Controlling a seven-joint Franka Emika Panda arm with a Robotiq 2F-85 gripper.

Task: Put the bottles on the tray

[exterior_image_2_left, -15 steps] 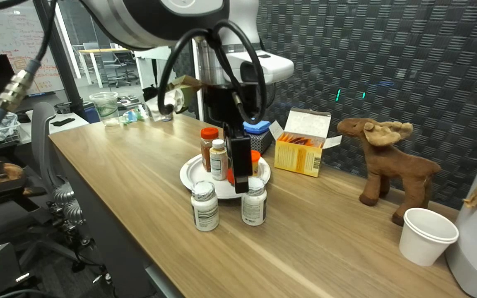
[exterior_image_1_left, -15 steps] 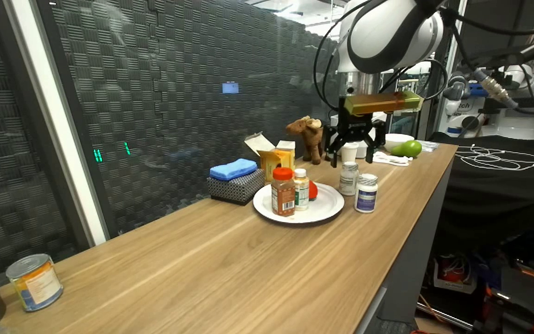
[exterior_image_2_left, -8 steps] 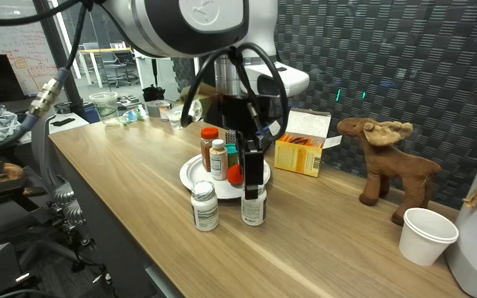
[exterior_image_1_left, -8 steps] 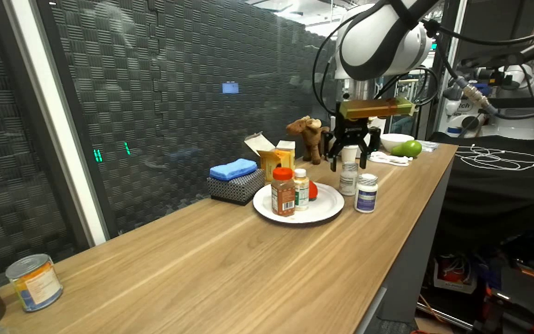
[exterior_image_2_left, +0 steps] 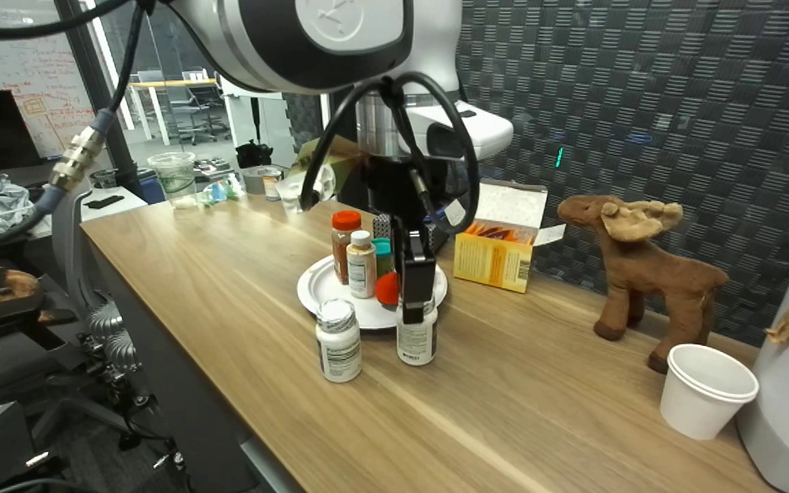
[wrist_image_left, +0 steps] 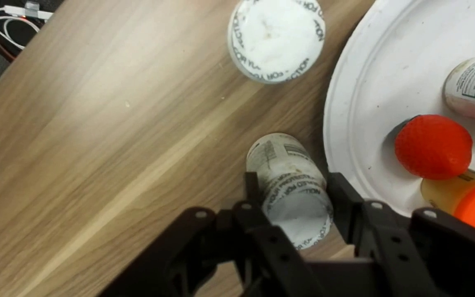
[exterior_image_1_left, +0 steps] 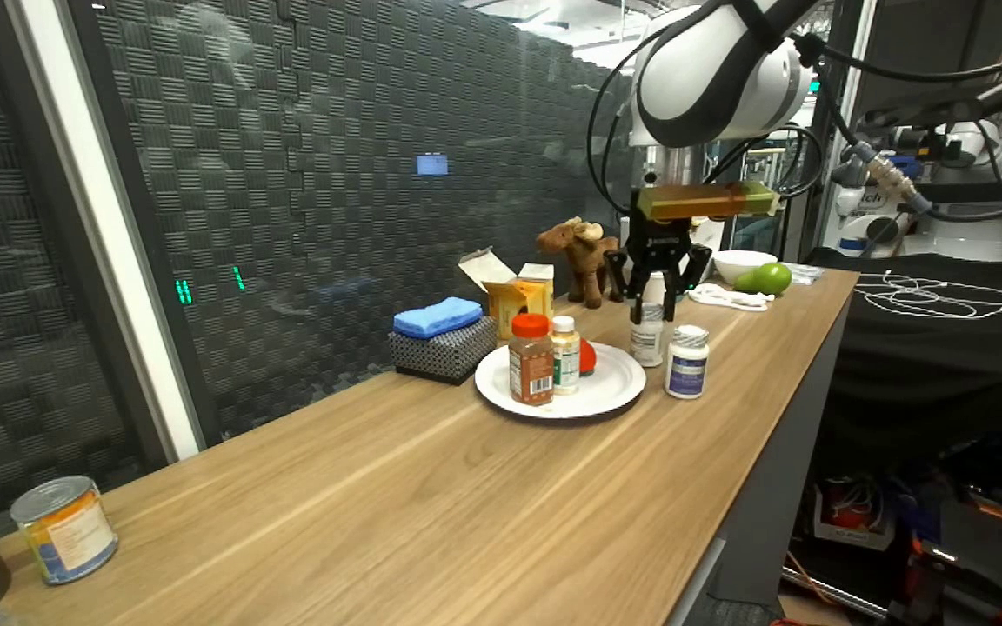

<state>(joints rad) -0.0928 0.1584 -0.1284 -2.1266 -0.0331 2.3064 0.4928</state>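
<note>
On the wooden counter (exterior_image_1_left: pixel 379 504) sits the white plate (exterior_image_1_left: pixel 610 387), my gripper (exterior_image_1_left: pixel 652 317) pointing down just beside it. A red-capped bottle (exterior_image_1_left: pixel 531 361) stands on the plate by a slimmer white-capped bottle (exterior_image_1_left: pixel 566 361). My jaws, drawn in, clasp a white bottle (wrist_image_left: pixel 291 181) near its cap; whether its base clears the wood I can't be sure. Off the plate, near it, stands a purple-labelled bottle (exterior_image_1_left: pixel 686 369). Smallest, a red strawberry (wrist_image_left: pixel 433 146) shares the plate.
</note>
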